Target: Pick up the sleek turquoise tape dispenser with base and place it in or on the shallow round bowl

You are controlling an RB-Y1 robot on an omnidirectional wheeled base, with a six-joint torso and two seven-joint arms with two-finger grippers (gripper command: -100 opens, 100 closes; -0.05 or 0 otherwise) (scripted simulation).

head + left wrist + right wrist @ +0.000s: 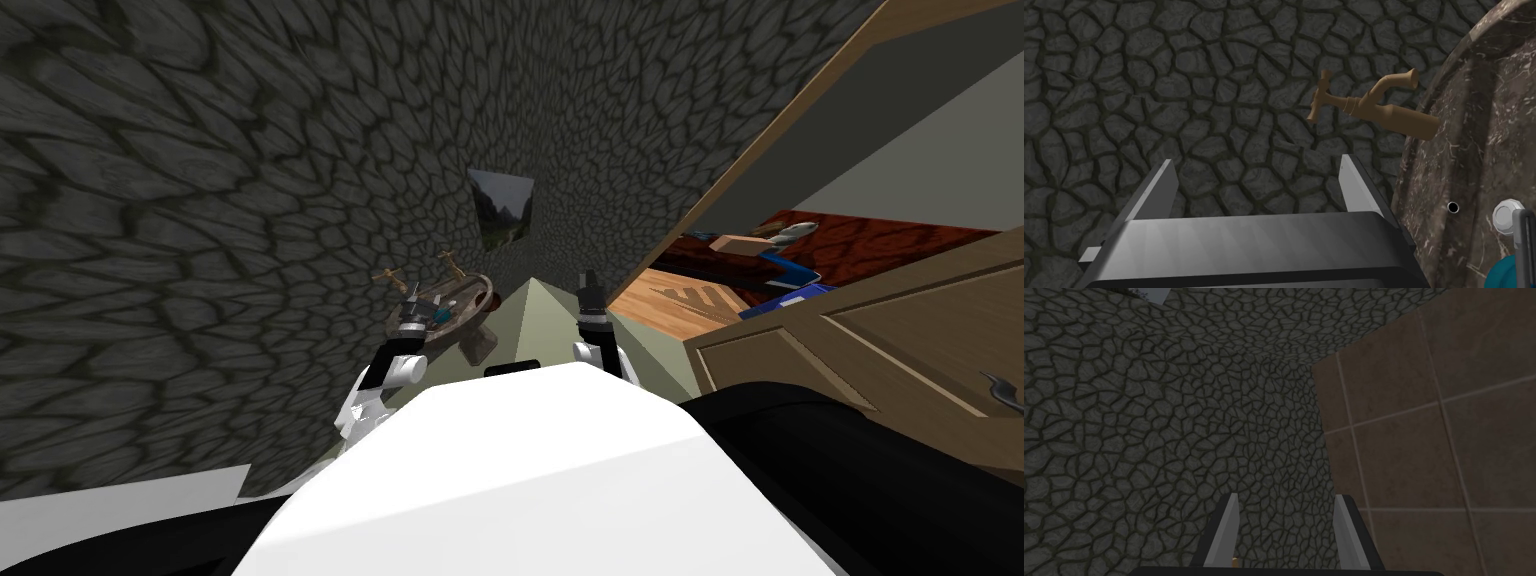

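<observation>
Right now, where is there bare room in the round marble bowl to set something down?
Bare marble of the bowl lies between the brown tap and the turquoise tape dispenser, around a small dark hole. Crowded at the dispenser.

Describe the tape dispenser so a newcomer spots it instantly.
Against the cobbled stone wall stands a round, dark marbled basin with brown taps. The tape dispenser lies in it, by the left gripper: the only turquoise thing there.

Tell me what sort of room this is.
Most likely a bathroom: a round, dark marbled basin with a brown cross-handled tap fixed to it, set against a wall of dark cobbled stone.
</observation>
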